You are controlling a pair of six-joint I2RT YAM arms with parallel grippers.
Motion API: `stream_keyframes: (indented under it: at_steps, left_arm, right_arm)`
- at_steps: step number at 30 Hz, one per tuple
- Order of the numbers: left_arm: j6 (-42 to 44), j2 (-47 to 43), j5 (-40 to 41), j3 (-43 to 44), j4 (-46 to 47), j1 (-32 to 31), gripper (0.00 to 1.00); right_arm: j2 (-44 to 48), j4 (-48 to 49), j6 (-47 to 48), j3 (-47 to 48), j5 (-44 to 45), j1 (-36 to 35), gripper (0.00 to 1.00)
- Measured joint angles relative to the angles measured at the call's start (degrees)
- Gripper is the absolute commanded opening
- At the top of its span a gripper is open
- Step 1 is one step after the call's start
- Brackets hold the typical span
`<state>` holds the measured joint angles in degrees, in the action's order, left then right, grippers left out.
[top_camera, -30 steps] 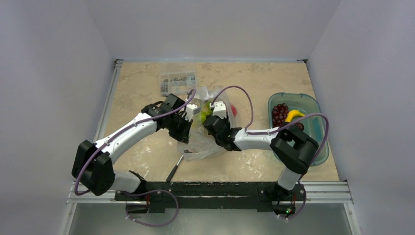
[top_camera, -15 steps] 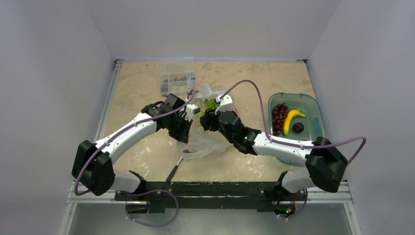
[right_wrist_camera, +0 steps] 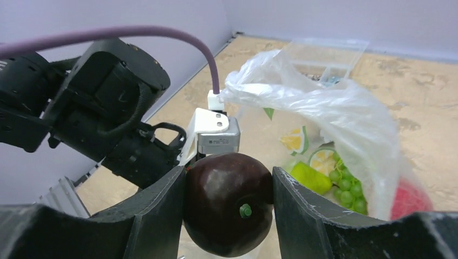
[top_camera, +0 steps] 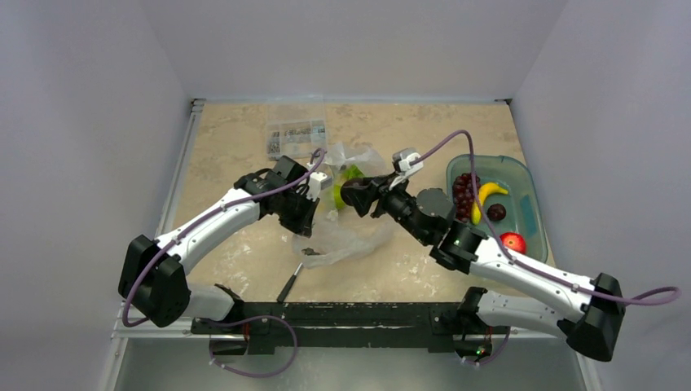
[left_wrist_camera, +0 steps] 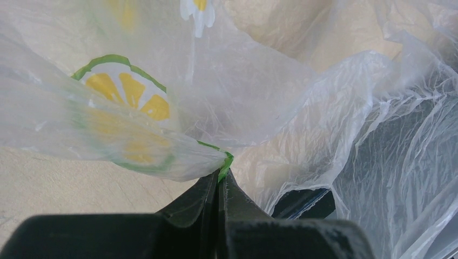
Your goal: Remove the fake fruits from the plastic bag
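Looking outward from your arm bases, you first meet a small tool (top_camera: 289, 283) lying on the table (top_camera: 236, 147), just short of the plastic bag (top_camera: 349, 238). Your left gripper (left_wrist_camera: 219, 181) is pinched tight on a green-trimmed edge of the bag, its fingers pressed together with the film caught between them. Your right gripper (right_wrist_camera: 228, 175) is clamped on a dark plum (right_wrist_camera: 227, 213), one finger on each side. The plum is bare of plastic and is held up above the bag's middle, close to your left wrist. Through the film you can see green grapes (right_wrist_camera: 348, 186), a yellow-green fruit (right_wrist_camera: 310, 177) and a red fruit (right_wrist_camera: 409, 199) inside the bag. To the right of the bag, the teal tub (top_camera: 521, 167) holds dark grapes (top_camera: 465, 189), a banana (top_camera: 487, 194), a second plum (top_camera: 496, 213) and a second red fruit (top_camera: 512, 242). Farthest back, beyond the bag, sits a clear box of small parts (top_camera: 296, 134).
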<state>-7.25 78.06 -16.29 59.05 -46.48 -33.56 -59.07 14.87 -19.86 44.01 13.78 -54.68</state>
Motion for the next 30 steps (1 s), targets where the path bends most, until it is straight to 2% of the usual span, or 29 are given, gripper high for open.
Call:
stream_keyframes:
  at_steps: [5, 10, 15, 21, 30]
  left_arm:
    - [0.0, 0.0, 0.1, 0.0, 0.0, 0.0, 0.0]
    - [0.0, 0.0, 0.1, 0.0, 0.0, 0.0, 0.0]
    - [0.0, 0.0, 0.0, 0.0, 0.0, 0.0, 0.0]
    - [0.0, 0.0, 0.0, 0.0, 0.0, 0.0, 0.0]
    - [0.0, 0.0, 0.1, 0.0, 0.0, -0.3, 0.0]
  right_arm:
    - [7.1, -5.0, 3.4, 0.0, 5.6, 0.0, 0.0]
    - [15.4, -7.4, 7.6, -1.4, 18.4, 0.6, 0.0]
    - [21.7, -9.4, 6.8, -5.9, 28.6, 7.4, 0.0]
    - [23.5, -18.7, -5.0, -11.2, 31.8, 22.7, 0.0]
    - [9.4, -32.8, -26.4, -11.3, 25.7, 40.5, 0.0]
